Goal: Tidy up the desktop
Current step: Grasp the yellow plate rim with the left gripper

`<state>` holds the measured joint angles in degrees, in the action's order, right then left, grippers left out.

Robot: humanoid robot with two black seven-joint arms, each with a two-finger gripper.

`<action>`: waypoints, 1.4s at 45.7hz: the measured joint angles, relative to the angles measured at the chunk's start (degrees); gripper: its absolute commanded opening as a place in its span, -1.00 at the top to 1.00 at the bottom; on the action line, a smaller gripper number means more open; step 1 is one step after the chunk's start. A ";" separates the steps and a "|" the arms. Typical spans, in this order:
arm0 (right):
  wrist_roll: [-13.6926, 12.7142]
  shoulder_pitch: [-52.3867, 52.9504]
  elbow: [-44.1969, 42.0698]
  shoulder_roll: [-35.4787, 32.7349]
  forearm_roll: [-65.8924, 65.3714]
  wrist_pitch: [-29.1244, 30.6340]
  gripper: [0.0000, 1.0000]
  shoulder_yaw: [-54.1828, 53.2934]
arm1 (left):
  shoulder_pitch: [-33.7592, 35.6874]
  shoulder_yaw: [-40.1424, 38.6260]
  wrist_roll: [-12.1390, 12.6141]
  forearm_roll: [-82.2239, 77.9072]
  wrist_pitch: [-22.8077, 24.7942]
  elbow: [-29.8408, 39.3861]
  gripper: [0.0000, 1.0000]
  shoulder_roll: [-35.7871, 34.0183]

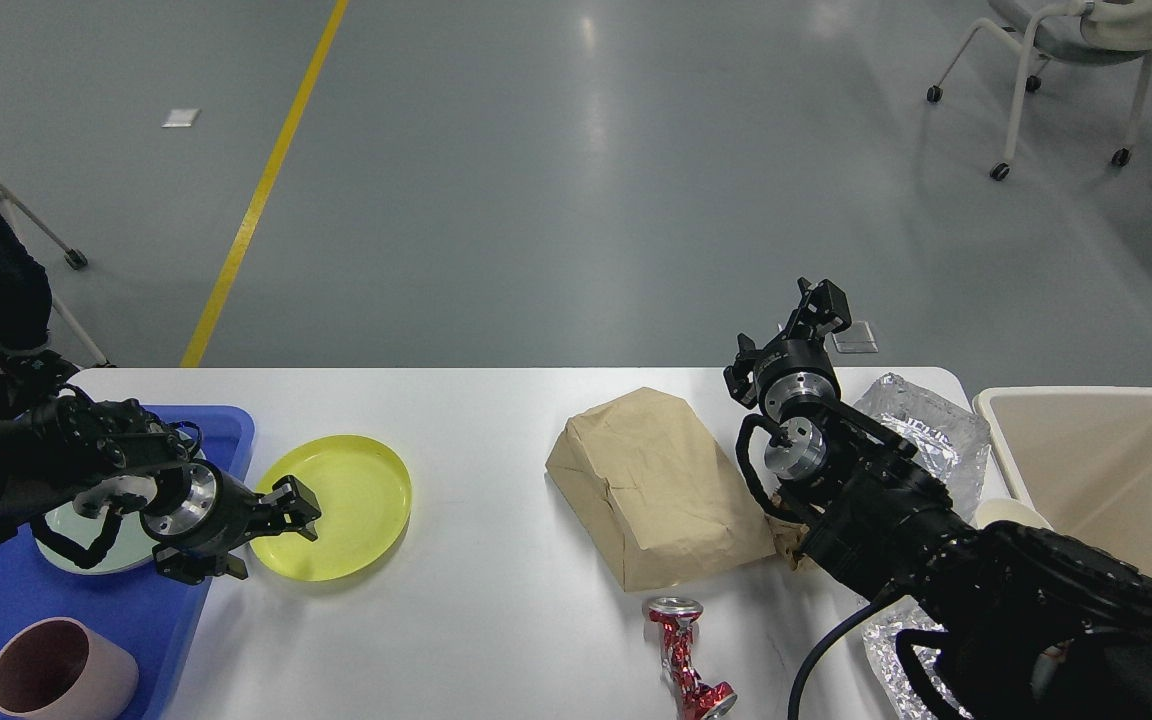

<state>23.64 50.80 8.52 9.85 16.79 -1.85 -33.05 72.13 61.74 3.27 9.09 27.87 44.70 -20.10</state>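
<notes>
— Grey polished floor fills the background, with a yellow line (266, 185) running across it and a wheeled chair (1066, 70) at the far right. What lies nearer?

— White and smooth, the desktop (496, 600) spans the lower half of the view, its corners rounded. At its left end sits a blue plastic tray (86, 620) holding a pale green plate (76, 545) and a pink mug (56, 680).

— And the left arm?

— It comes in low over the tray, wrist angled toward the right. The left gripper (298, 508) sits at the near-left rim of a round, glossy yellow plate (346, 505), which rests on the desktop just beside the tray. Its fingers look wide apart over the rim, and they do not clamp it.

— Further right?

— A creased brown paper bag (651, 485) lies in the middle, with a crushed red can (681, 665) in front of it near the front edge. The right arm rises from the lower right corner, bent upward, its thick links hiding the bag's right edge. The right gripper (821, 305) points up and away above the far edge, holding nothing; its fingers are spread wide apart.

— Anything beyond?

— Crumpled silver foil (921, 425) lies partly behind the arm, and a beige rectangular bin (1116, 480) stands at the far right.
</notes>
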 measured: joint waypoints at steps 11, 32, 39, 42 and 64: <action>0.00 0.00 0.00 0.00 0.00 0.00 -1.00 0.00 | -0.88 -0.22 0.22 0.29 -0.01 -0.71 -0.52 0.21; 0.00 0.00 0.00 0.00 0.00 0.00 -1.00 0.00 | -2.78 -1.19 0.24 0.31 -0.64 -1.79 -0.34 0.98; 0.00 0.00 0.00 -0.01 0.00 0.00 -1.00 0.00 | -3.14 -1.15 0.24 0.31 -0.95 -1.88 -0.19 1.13; 0.00 0.00 0.00 0.00 0.00 0.00 -1.00 0.00 | -3.21 -0.97 0.24 0.31 -0.97 -1.89 -0.08 1.17; 0.00 0.00 0.00 0.02 0.00 0.00 -1.00 0.00 | -3.64 -0.67 0.58 0.19 -0.38 -1.90 0.67 1.95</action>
<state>23.64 50.80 8.52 9.87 16.79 -1.85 -33.05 68.50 61.06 3.85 9.28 27.49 42.80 -18.14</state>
